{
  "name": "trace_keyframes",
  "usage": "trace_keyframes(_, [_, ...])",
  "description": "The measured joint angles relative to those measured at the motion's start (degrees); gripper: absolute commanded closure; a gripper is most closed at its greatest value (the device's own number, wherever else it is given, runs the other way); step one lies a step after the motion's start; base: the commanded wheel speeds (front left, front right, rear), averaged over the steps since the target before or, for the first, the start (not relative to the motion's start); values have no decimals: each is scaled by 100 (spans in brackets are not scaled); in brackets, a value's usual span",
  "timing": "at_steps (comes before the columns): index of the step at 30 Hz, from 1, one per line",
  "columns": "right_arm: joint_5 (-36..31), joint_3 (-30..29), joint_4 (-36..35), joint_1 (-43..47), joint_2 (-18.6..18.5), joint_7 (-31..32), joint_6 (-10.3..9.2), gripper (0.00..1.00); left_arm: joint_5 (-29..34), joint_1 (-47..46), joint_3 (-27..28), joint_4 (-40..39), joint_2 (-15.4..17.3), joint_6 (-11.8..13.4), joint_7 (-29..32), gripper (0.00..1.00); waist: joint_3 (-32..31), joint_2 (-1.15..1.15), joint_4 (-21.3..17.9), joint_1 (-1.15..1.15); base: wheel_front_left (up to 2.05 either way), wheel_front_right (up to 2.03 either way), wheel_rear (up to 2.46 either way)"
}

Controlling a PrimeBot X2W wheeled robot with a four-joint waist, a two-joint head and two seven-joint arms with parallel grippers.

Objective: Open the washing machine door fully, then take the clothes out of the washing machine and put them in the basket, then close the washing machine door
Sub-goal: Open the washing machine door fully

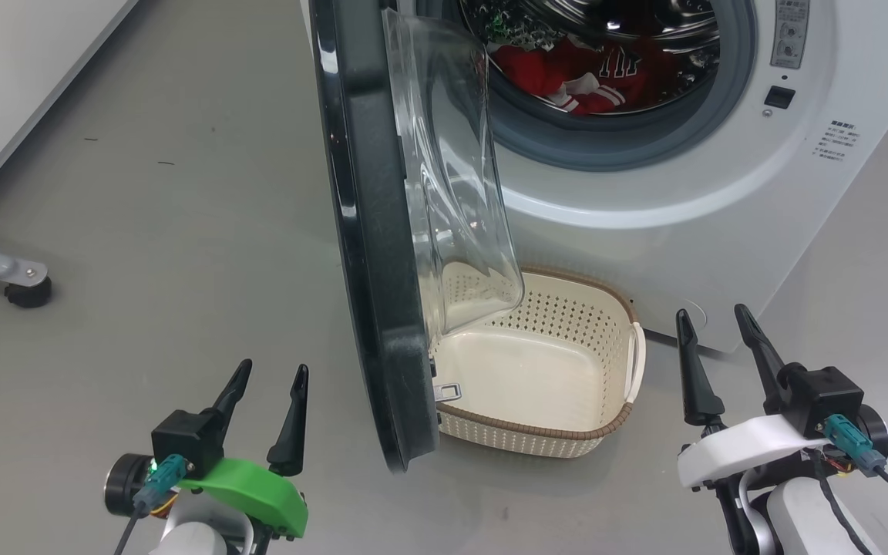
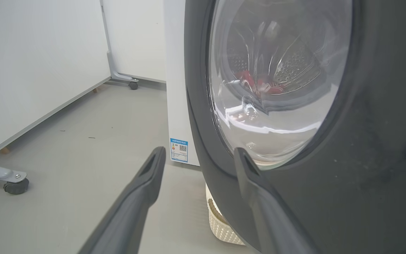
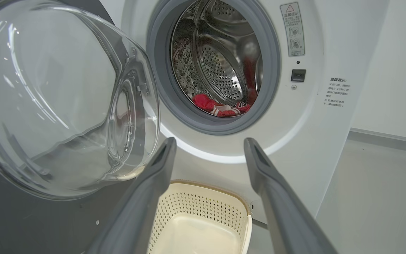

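Note:
The washing machine [image 1: 691,193] [image 3: 315,148] stands ahead with its black door [image 1: 371,254] [image 2: 365,141] [image 3: 30,218] swung out about halfway, the glass bowl window [image 1: 452,177] [image 3: 55,106] facing the drum. Red clothes [image 1: 590,73] [image 3: 220,107] [image 2: 259,83] lie at the bottom of the steel drum. The cream basket [image 1: 560,362] [image 3: 203,218] sits empty on the floor under the drum opening. My left gripper [image 1: 267,385] [image 2: 197,155] hangs open on the outer side of the door, near its lower edge. My right gripper [image 1: 714,324] [image 3: 210,144] is open to the right of the basket.
A grey frame leg with castor wheels [image 1: 24,285] [image 2: 14,183] stands at the left by a white wall panel [image 1: 20,85]. The floor [image 1: 166,231] is grey. The door's lower edge overhangs the basket's left side.

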Motion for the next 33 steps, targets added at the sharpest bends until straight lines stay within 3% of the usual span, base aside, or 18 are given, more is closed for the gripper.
trace_keyframes(8, [-83,-84,-15,10,54,0,92,0,1,0,1,-30,0,2,0,2,-18,0,8,0,0,0,0])
trace_keyframes(9, [-100,-96,-15,19,56,0,120,0,1,0,1,-36,0,2,0,15,-20,0,9,0,0,0,0])
trace_keyframes(10, [-100,-96,-15,19,56,0,120,0,1,0,1,-36,0,2,0,57,-20,0,9,0,0,0,0])
trace_keyframes(11, [-109,-105,-15,30,60,0,121,0,1,0,1,-42,0,2,0,88,-22,0,11,0,0,0,0])
trace_keyframes(12, [-127,-116,-15,51,69,0,129,0,2,0,4,-55,0,3,0,100,-23,0,13,0,0,0,0])
trace_keyframes(22, [-260,-196,-13,118,122,0,247,0,79,-9,155,-375,20,83,0,100,-26,0,49,0,0,0,0])
trace_keyframes(33, [-347,-296,-14,207,183,0,324,0,279,-210,580,-1616,121,252,-1,100,-26,0,96,0,0,0,0])
